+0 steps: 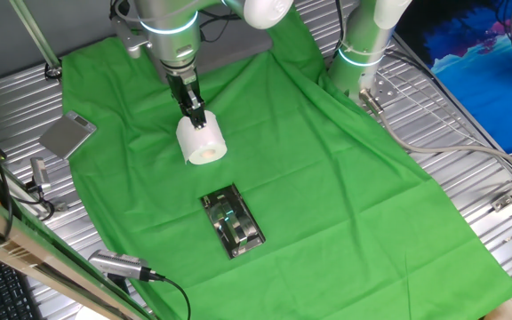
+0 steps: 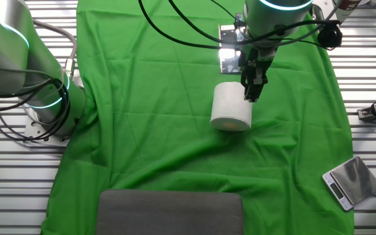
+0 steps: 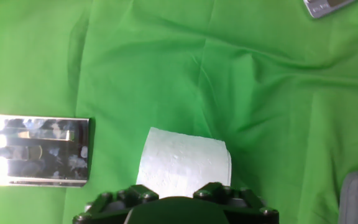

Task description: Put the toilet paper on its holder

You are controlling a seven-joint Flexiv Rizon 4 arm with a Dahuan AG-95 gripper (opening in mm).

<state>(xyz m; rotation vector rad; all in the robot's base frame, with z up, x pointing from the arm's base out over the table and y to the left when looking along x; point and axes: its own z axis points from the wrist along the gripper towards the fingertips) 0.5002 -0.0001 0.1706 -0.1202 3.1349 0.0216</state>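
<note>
A green cloth (image 1: 327, 169) covers most of the ribbed metal table (image 1: 469, 151), with creases running across it. The arm (image 1: 172, 27) reaches down over the cloth from the far edge in one fixed view; a second arm base (image 2: 38, 85) stands at the cloth's border in the other fixed view. A dark grey pad (image 2: 170, 212) lies at the near edge of the cloth in that same view. The toilet paper (image 1: 202, 140) sits on the cloth, a plain white roll, lying with one flat end toward the camera in one fixed view. The gripper (image 1: 190, 105) is at the roll's upper rim, its dark fingers (image 2: 250, 83) narrow and pressed at the roll's edge; whether they actually clamp the paper wall cannot be told from these views. In the hand view the roll (image 3: 184, 159) lies directly ahead of the finger housing. The holder (image 1: 232, 220), a shiny chrome plate with a raised bar, rests flat on the cloth near the roll but apart from it. A small scale (image 2: 351, 181) sits at the cloth's edge, partly on the cloth, well apart from both.
</note>
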